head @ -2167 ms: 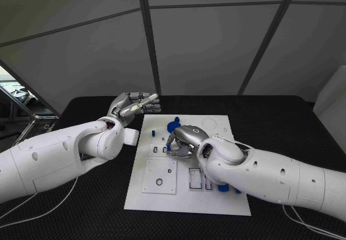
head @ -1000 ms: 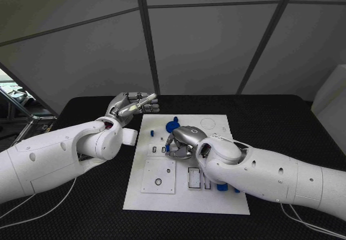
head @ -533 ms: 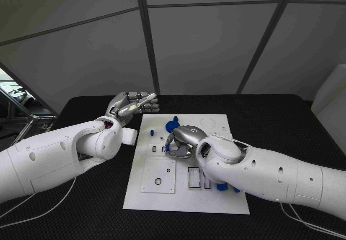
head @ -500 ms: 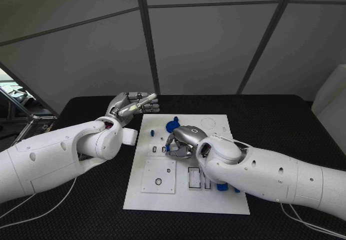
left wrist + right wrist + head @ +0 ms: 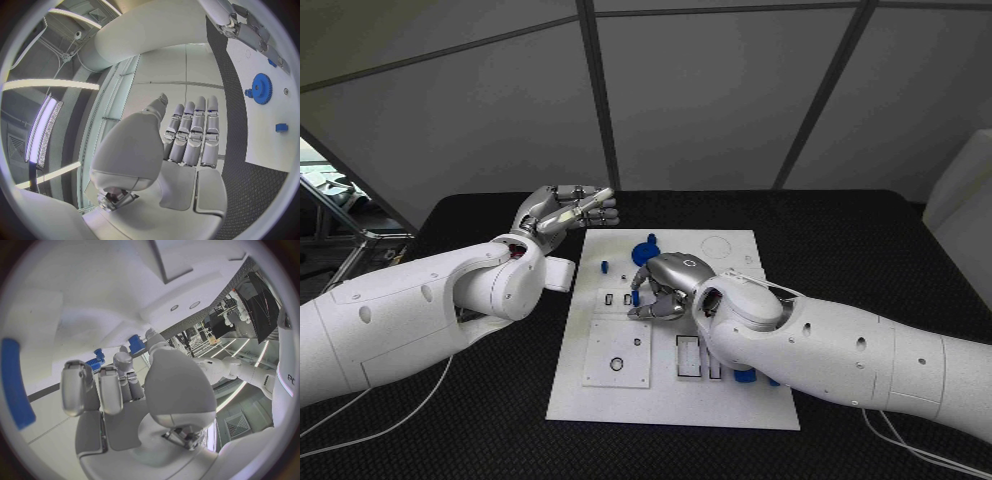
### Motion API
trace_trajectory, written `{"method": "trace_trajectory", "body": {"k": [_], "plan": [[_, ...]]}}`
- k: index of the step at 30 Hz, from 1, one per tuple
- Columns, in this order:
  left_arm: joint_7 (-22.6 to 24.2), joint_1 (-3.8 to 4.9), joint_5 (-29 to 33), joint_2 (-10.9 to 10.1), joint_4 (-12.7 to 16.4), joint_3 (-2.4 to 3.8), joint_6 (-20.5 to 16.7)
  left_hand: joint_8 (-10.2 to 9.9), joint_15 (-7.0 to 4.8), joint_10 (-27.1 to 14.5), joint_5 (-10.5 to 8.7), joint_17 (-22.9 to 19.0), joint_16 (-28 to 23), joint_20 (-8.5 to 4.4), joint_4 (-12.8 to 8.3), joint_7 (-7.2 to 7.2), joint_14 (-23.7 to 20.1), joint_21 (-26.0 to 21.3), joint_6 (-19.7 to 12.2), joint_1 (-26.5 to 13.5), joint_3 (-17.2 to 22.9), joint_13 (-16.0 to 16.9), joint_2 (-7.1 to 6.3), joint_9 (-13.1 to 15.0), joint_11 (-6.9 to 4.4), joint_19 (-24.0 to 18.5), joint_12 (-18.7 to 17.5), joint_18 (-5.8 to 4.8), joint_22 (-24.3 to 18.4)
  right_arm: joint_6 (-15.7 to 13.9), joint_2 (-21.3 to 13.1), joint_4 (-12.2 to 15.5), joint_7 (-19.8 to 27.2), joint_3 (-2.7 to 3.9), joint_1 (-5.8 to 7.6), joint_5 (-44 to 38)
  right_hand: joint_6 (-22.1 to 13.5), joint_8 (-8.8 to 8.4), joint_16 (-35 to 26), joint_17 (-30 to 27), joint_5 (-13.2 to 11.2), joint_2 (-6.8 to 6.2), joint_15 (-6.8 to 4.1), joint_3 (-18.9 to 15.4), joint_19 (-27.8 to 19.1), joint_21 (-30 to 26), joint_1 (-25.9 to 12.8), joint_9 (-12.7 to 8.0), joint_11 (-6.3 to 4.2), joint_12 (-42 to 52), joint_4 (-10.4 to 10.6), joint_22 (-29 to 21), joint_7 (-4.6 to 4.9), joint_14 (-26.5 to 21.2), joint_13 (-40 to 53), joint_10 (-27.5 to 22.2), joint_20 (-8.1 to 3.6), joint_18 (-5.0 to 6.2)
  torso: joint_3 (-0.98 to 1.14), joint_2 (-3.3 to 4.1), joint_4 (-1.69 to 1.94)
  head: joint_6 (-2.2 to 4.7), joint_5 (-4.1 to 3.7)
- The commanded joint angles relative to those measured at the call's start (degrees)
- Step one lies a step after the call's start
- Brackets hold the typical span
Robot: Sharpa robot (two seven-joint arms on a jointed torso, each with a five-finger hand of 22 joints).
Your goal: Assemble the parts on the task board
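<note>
Flat white task board [image 5: 672, 385], smooth and rectangular, lying lengthwise in the middle of a black, finely pebbled tabletop [image 5: 877, 250]. Cut with narrow rectangular slots and ringed round holes, plus a square inset plate near the left front. Small glossy blue parts scattered over it: a toothed gear [image 5: 648, 249] at the far end, a short peg [image 5: 603, 266] just left of that, a stubby cylinder [image 5: 746, 375] by the right front edge, partly hidden under the right arm. Right robot hand [image 5: 661, 293], silver and segmented, bent down onto the board's middle with fingers curled close to a blue piece; grasping or merely touching, cannot tell. Left robot hand [image 5: 568, 210] raised off the board's far left corner, fingers straight and pressed side by side, thumb apart, holding nothing.
</note>
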Motion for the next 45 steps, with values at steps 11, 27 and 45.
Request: {"method": "trace_trajectory", "body": {"k": [11, 27, 45], "plan": [[-0.65, 0.1, -0.46, -0.03, -0.44, 0.06, 0.75, -0.23, -0.16, 0.24, 0.13, 0.22, -0.1, -0.01, -0.23, 0.1, 0.35, -0.05, 0.27, 0.03, 0.26, -0.02, 0.17, -0.01, 0.08, -0.01, -0.37, -0.65, -0.07, -9.64, -2.81, 3.33, 9.76, 0.09, -0.05, 4.16, -2.02, 1.69, -1.0, 6.1, 1.26, 0.53, 0.59, -2.02, -1.15, -1.19, 4.3, -0.15, 0.23, 0.31, 2.59, 3.24, 0.23, 3.84, -0.95, -0.87, 0.4, 1.25, 0.04, -0.18, -0.04, 0.47, 0.14], [-27.14, 0.65, -27.87, -1.6, -2.97, 0.06, 8.73, 1.2, -7.03, 17.31, 0.1, 9.25, 7.14, -7.35, 4.84, -4.69, 17.94, 25.77, 5.61, -8.3, -3.09, 6.35, -0.94, 1.22, -6.07, 24.73, 8.15, -2.54, 20.8, -0.59, -17.65, 10.55, 22.09, 2.99, 7.71, 37.1, 1.53, 4.6, -3.73, 2.77, 2.26, 3.49, -0.44, -1.39, -3.55, -3.52, 7.95, 0.19, -0.98, -0.05, 0.46, 0.08, -1.02, 2.94, -2.25, -0.33, -0.47, 2.03, 0.08, -2.59, -0.65, 0.35, 0.92], [-52.51, 4.59, -53.22, 5.57, -5.05, -3.01, 22.52, 14.83, -7.65, 13.05, 0.16, 17.79, 3.01, -7.73, 10.76, -6.21, 18.51, 58.21, 1.72, -10.81, -13.46, 55.9, 1.93, 11.11, -7.23, 30.79, 57.92, -7.57, 62.6, 1.37, -20.74, 6.19, 20.73, 3.32, 11.22, 42.16, 1.21, 4.38, -4.57, 1.87, 3.14, 3.52, -0.52, -1.87, -3.88, -4.01, 7.65, -0.09, -0.99, -1.14, 0.39, -0.52, -0.99, 2.77, -3.52, -0.8, -0.61, 2.15, 0.11, -4.49, -0.62, -1.56, 1.76]]}}
